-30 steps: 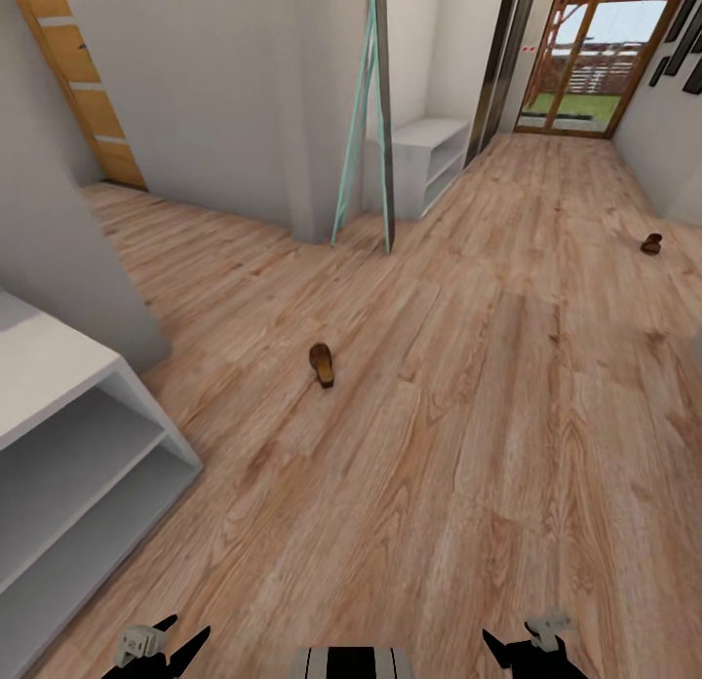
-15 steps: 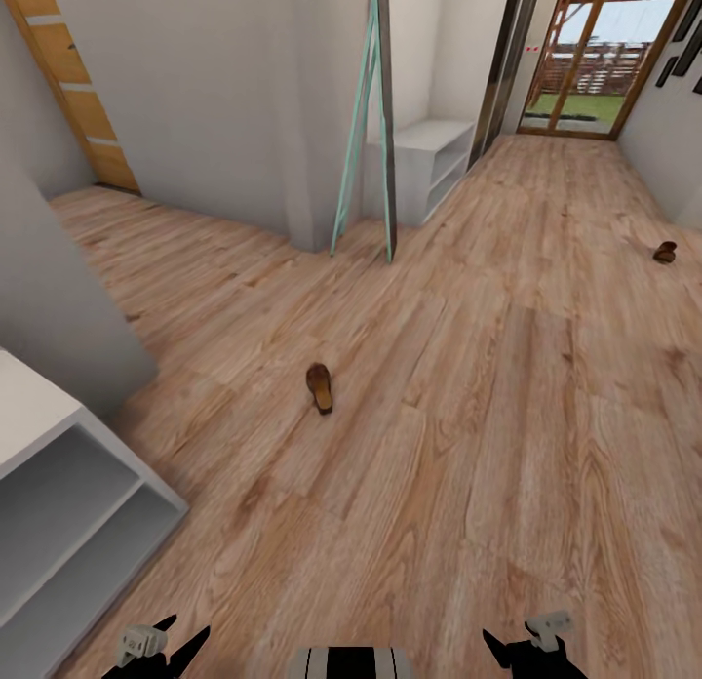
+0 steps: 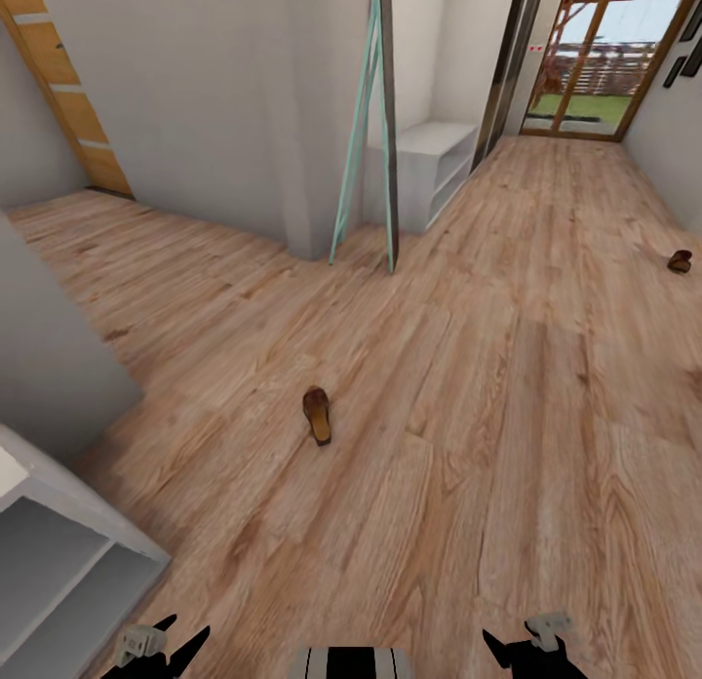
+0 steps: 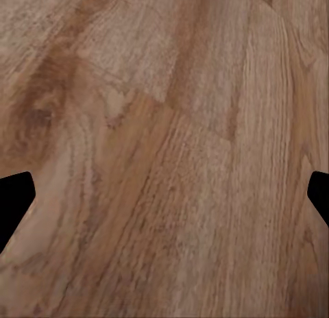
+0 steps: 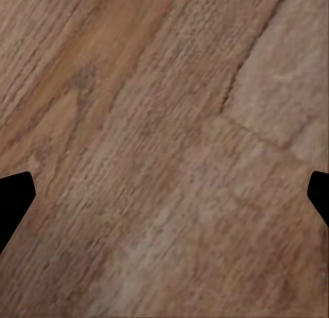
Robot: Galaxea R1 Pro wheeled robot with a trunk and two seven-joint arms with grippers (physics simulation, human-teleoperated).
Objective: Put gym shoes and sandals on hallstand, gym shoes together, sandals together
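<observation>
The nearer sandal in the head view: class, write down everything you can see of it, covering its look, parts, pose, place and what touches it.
The nearer sandal is a small, slim, flat brown shoe with a darker reddish-brown upper end and a lighter tan insole toward its near end. It looks like leather, though it is too small to make out straps clearly. It lies flat on the corridor floor, lengthwise roughly away from the camera and slightly angled. Only the wood planks touch it; nothing else is beside it, and both grippers are well short of it.

light: even, bright, daylight via far glass door | shadows: faint | wrist views soft (blurry grain)
</observation>
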